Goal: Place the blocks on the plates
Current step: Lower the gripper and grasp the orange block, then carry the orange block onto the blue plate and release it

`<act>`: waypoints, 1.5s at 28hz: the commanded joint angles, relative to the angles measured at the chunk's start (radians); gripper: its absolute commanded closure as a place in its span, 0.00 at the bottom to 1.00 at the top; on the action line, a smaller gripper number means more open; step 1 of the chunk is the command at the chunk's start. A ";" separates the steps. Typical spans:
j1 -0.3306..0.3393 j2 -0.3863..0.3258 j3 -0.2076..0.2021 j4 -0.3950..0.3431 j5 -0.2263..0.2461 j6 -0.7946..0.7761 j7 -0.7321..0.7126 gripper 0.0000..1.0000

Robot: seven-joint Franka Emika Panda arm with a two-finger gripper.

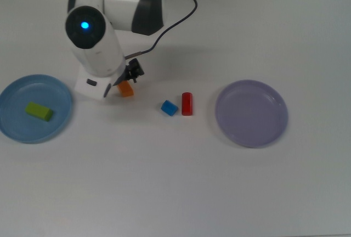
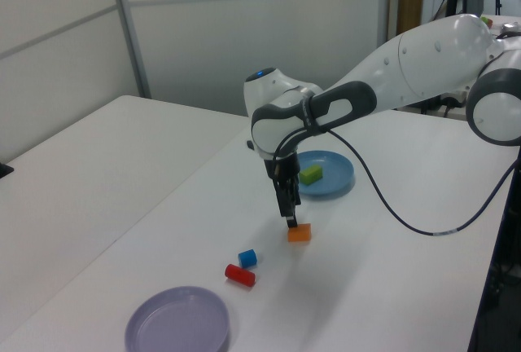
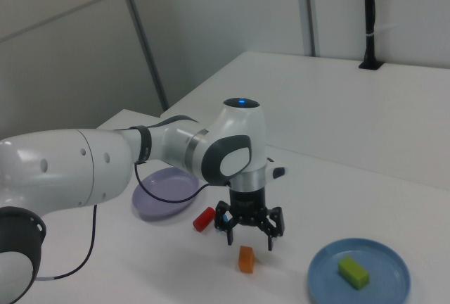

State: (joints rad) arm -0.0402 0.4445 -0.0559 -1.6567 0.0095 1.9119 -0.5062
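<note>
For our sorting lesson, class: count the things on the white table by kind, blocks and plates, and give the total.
Blocks: 4 (orange block, green block, blue block, red block)
Plates: 2 (blue plate, purple plate)
Total: 6
</note>
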 commanded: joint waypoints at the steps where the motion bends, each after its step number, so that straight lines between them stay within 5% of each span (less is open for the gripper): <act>1: 0.023 -0.041 -0.012 -0.063 -0.019 0.001 -0.032 0.00; 5: 0.037 -0.035 -0.012 -0.078 -0.040 0.012 -0.028 0.05; 11: 0.039 -0.033 -0.012 -0.080 -0.043 0.010 -0.020 0.55; 16: 0.039 -0.026 -0.012 -0.080 -0.043 0.010 -0.011 0.76; 32: 0.020 -0.036 -0.022 -0.037 -0.037 -0.002 -0.009 0.91; 42: -0.156 -0.073 -0.022 0.074 -0.014 0.007 -0.020 0.89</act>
State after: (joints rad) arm -0.1201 0.3898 -0.0802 -1.6123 -0.0219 1.9129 -0.5071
